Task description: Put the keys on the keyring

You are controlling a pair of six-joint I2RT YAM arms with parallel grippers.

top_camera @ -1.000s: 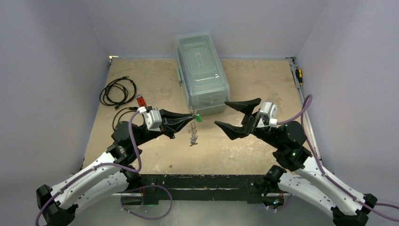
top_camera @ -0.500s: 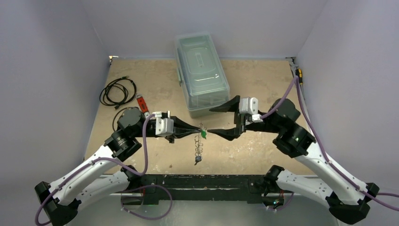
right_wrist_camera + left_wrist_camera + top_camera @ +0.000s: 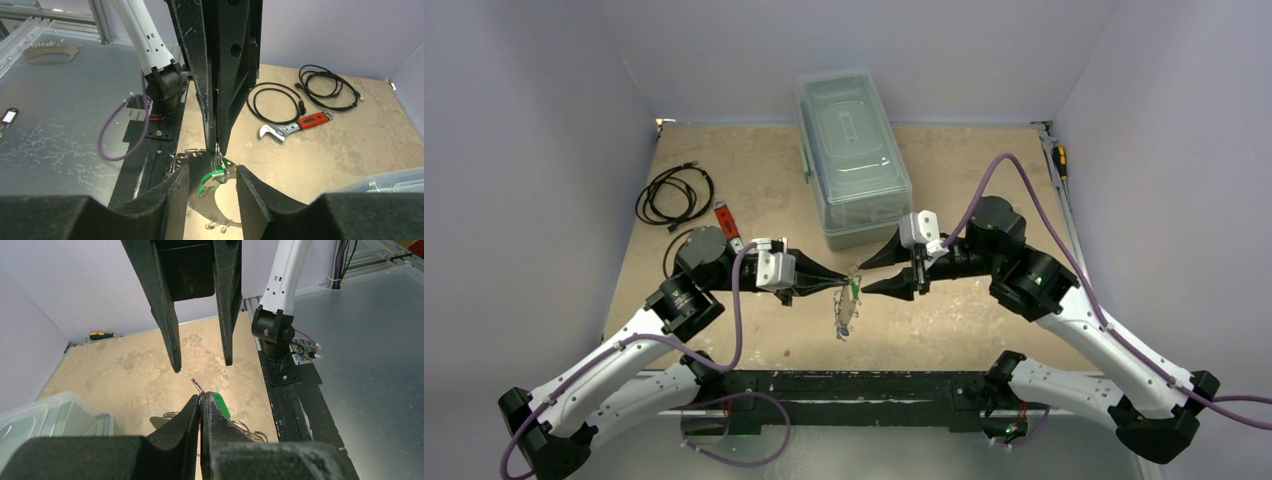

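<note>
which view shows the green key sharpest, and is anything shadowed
right wrist: green key crisp, well lit inside the open right tool; left wrist: only its head shows past the shut left tool, shadow on table below; top external: key and keyring tiny, barely resolved.

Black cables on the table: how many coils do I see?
2. One coil lies near the far left edge of the table; the other coil lies closer to the arms, beside the red-handled wrench. More could be hidden behind the arms.

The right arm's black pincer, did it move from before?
Yes. The right arm's black pincer slid left, away from the clear plastic box's front corner, toward the left arm's black pincer holding the silvery wire keyring.
</note>
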